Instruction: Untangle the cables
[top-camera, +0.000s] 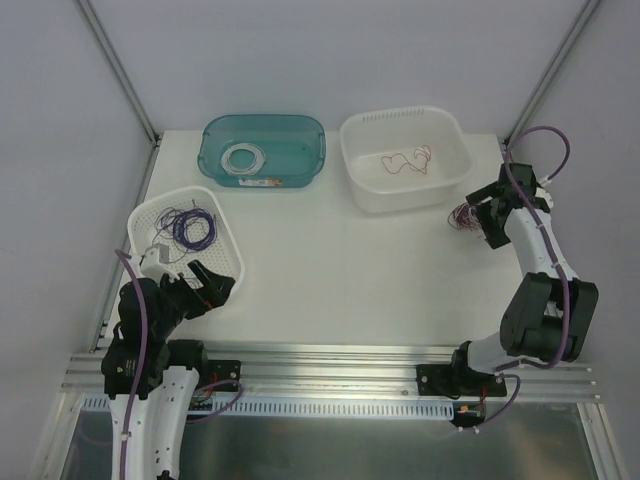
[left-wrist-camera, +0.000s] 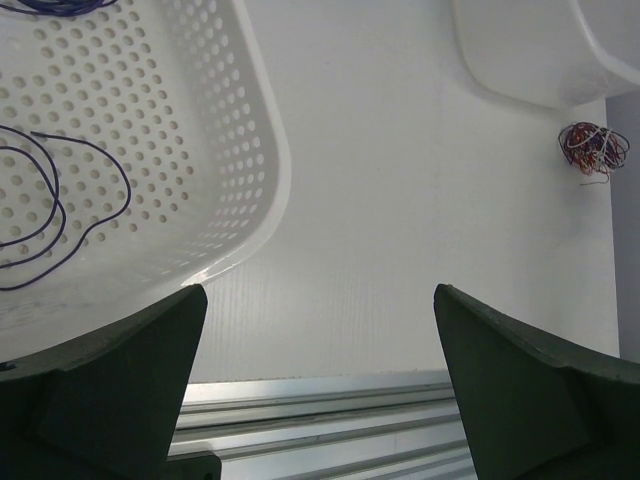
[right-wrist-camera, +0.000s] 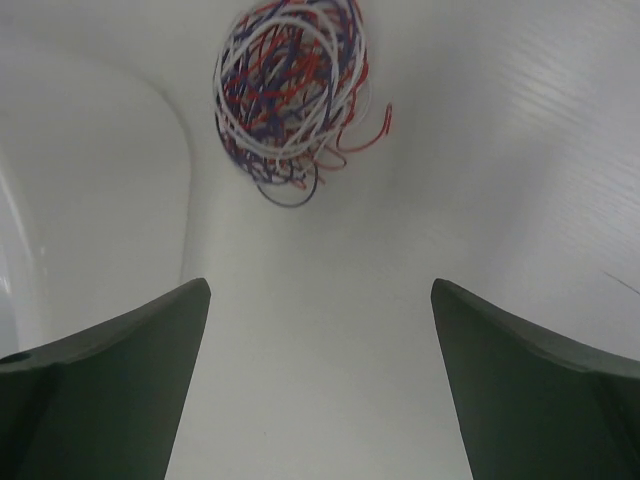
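Observation:
The tangled clump of red, purple and white cables (top-camera: 461, 215) lies on the table just below the white tub's right corner. In the right wrist view the clump (right-wrist-camera: 290, 90) sits a little ahead of my fingers. It also shows far off in the left wrist view (left-wrist-camera: 592, 148). My right gripper (top-camera: 474, 222) is open and empty, pointing at the clump and apart from it (right-wrist-camera: 320, 290). My left gripper (top-camera: 216, 288) is open and empty beside the near right corner of the perforated basket (left-wrist-camera: 320, 292).
A white perforated basket (top-camera: 228, 245) at the left holds loose purple wires (left-wrist-camera: 60, 220). A teal bin (top-camera: 210, 160) at the back holds a white coil (top-camera: 243, 159). A white tub (top-camera: 452, 185) holds a red wire (top-camera: 405, 160). A metal rail (top-camera: 330, 365) runs along the near edge.

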